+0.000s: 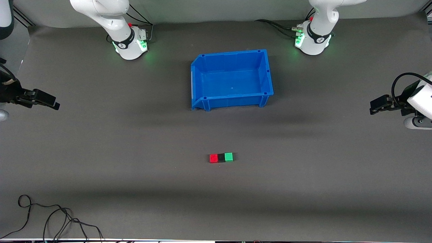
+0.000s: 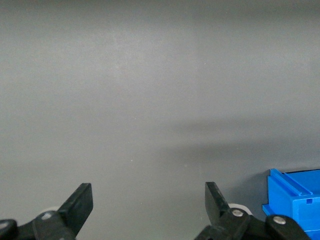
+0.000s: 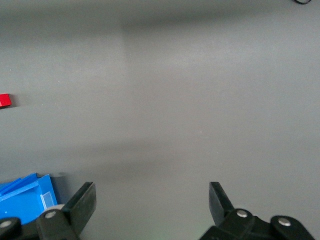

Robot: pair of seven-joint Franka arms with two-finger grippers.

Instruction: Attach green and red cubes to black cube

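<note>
A red cube (image 1: 213, 158), a black cube (image 1: 221, 157) and a green cube (image 1: 228, 157) lie in a row on the dark grey mat, touching, with the black one in the middle. They are nearer to the front camera than the blue bin (image 1: 266, 72). My left gripper (image 1: 374, 107) is open and empty over the mat at the left arm's end of the table. My right gripper (image 1: 54, 103) is open and empty over the mat at the right arm's end. The red cube also shows at the edge of the right wrist view (image 3: 4, 100).
The blue bin is empty and stands mid-table between the arm bases; a corner of it shows in the left wrist view (image 2: 295, 197) and the right wrist view (image 3: 25, 200). Loose black cables (image 1: 50, 219) lie at the mat's front edge toward the right arm's end.
</note>
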